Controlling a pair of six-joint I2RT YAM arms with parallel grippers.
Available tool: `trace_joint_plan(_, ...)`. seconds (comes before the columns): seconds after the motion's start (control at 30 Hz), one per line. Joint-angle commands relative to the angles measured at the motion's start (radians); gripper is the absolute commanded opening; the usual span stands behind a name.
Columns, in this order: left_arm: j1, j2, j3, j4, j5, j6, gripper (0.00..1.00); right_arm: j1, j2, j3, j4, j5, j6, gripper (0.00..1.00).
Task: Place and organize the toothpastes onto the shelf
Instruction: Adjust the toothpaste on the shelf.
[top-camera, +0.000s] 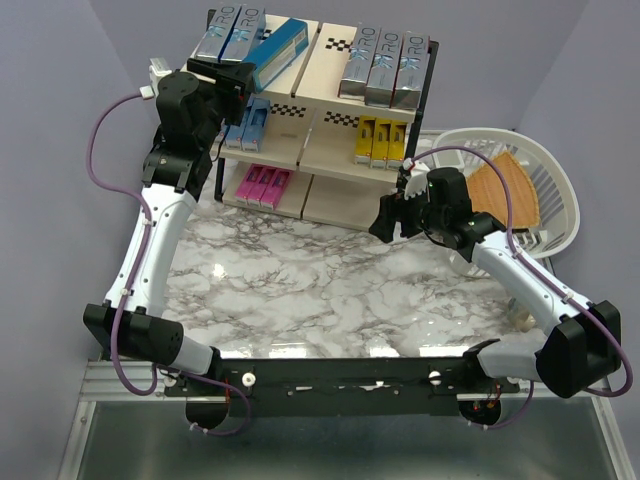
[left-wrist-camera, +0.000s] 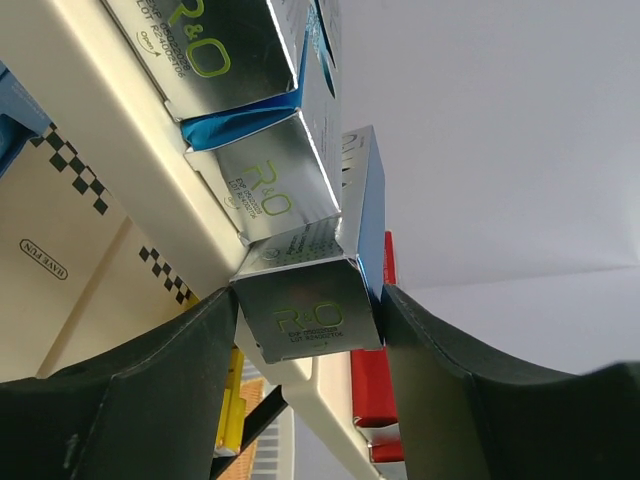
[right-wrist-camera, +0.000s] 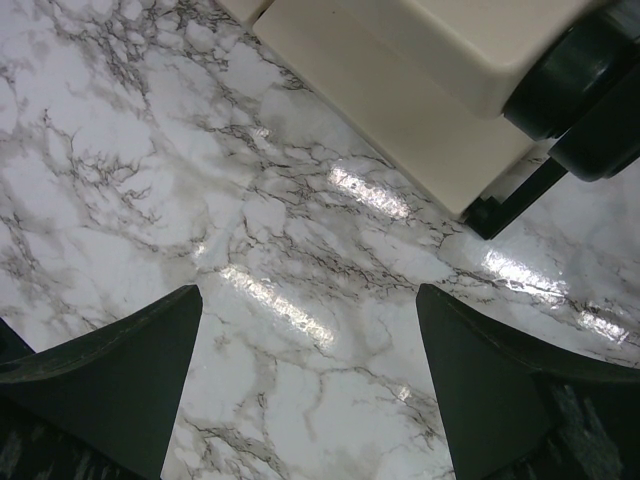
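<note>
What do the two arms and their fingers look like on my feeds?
The left arm and right arm match: white link shells, chunky black joint housings, black bases. A thin purple cable loops alongside each. The fingers are broad matte-black wedges tapering to the tips. No readable markings.

A white plastic basket with slotted walls (top-camera: 562, 205) sits at the right edge of the top view, with an orange-tan woven item lying tilted inside it. A glossy white tabletop with grey marble veining (top-camera: 320, 290) fills the centre. Plain lavender walls (top-camera: 60, 120) stand at both sides.
</note>
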Motion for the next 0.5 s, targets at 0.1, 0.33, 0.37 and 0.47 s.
trace_joint_plan(0.1,0.007,-0.005,-0.027,0.026,0.015,-0.006,0.59,-0.001,-0.014,-0.009,0.016,0.015,-0.007,0.97)
trace_joint_plan(0.33,0.003,-0.048,-0.005,0.042,-0.01,0.092,0.5,-0.001,-0.014,-0.003,0.011,0.013,-0.007,0.96)
trace_joint_plan(0.37,-0.004,-0.054,0.004,0.045,-0.039,0.147,0.49,-0.001,-0.014,-0.001,0.011,0.015,-0.009,0.97)
trace_joint_plan(0.47,-0.016,-0.068,0.021,0.066,-0.081,0.25,0.47,-0.003,-0.016,-0.001,0.01,0.015,-0.01,0.97)
